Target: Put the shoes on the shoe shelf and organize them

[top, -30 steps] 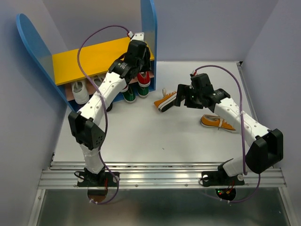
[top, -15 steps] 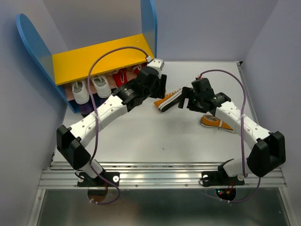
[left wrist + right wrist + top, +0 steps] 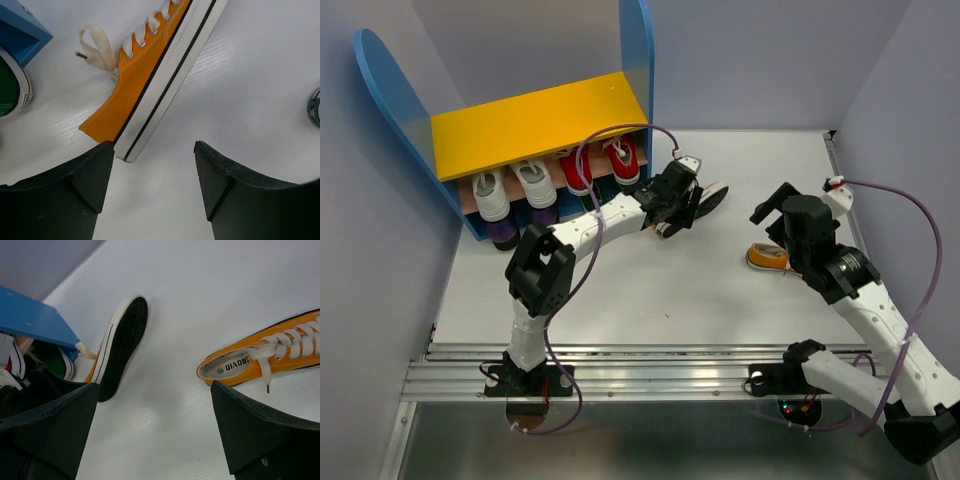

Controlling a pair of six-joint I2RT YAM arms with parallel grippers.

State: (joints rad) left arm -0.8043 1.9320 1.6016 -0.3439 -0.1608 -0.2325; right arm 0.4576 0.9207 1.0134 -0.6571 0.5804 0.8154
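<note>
Orange shoe lies on its side on table beside shoe shelf, heel just off my left gripper, jaws spread, empty. Right gripper spread too, near second orange shoe.

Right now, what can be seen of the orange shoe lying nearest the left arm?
The orange shoe is a low canvas sneaker with white laces, a white rubber edge carrying a thin black stripe, and a black tread. It lies tipped onto its side on the white table, just off the shelf's blue side panel. The left gripper sits at its heel with jaws open, not closed on it. Its mate lies apart, upright.
</note>
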